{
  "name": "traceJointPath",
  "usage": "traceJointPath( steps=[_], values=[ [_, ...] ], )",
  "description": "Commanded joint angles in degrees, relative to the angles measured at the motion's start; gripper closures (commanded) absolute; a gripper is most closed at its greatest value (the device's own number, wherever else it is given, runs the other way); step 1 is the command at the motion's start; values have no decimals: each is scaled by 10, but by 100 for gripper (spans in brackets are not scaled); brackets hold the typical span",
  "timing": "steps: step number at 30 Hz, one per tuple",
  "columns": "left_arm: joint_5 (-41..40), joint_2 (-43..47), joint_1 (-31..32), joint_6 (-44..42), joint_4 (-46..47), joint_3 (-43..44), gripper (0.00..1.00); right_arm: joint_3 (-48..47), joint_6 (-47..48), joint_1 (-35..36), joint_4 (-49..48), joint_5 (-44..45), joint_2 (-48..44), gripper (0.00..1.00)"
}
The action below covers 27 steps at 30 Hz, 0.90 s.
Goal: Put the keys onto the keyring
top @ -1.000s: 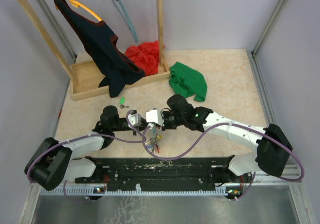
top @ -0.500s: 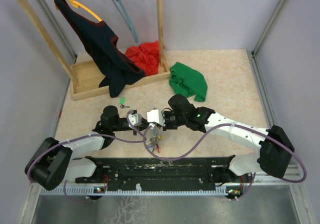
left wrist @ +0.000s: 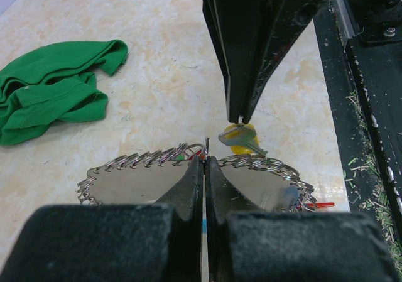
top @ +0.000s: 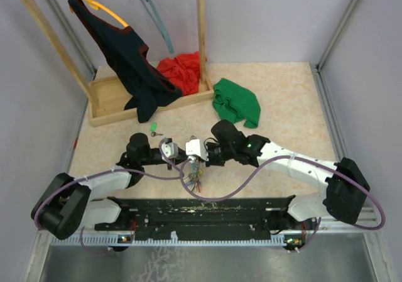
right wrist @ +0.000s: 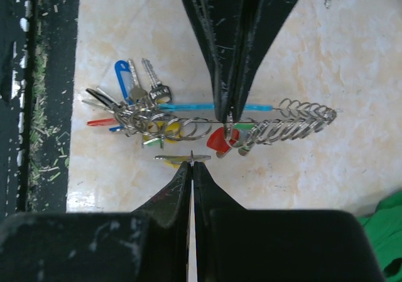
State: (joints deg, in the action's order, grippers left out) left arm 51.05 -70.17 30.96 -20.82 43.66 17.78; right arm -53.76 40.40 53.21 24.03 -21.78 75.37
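Observation:
The keyring (right wrist: 276,126) is a silver wire ring strung with many small rings, a light-blue segment (right wrist: 188,107) and a cluster of coloured-tagged keys (right wrist: 129,103). It hangs just above the table. My left gripper (left wrist: 205,160) is shut on the ring's wire; it also shows in the top view (top: 183,161). My right gripper (right wrist: 192,162) is shut on the small ring of a yellow-tagged key (right wrist: 173,159), held close beside the keyring. That key shows in the left wrist view (left wrist: 239,135). A green-tagged key (top: 153,129) lies on the table behind the left arm.
A green cloth (top: 235,103) lies behind the right arm. A wooden clothes rack (top: 151,97) with a dark garment and a red cloth (top: 182,68) stands at the back left. The black base rail (top: 201,210) runs along the near edge.
The right gripper with the yellow-tagged key has edged slightly closer to the keyring. The hanging key cluster has shifted a little. The left gripper has kept its hold.

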Motion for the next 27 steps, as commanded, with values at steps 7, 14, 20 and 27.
traceJointPath(
  steps=[7,14,20,27],
  values=[
    [18,10,-2,-1,20,15,100,-25,-16,6,-63,39,-12,100],
    [19,6,-3,-1,20,16,100,-22,-18,6,-70,43,-12,100],
    [20,6,-3,-1,20,16,100,-23,-20,6,-73,41,-6,100],
    [21,6,-3,-1,20,16,100,-27,-20,7,-69,31,-3,100]
  ],
)
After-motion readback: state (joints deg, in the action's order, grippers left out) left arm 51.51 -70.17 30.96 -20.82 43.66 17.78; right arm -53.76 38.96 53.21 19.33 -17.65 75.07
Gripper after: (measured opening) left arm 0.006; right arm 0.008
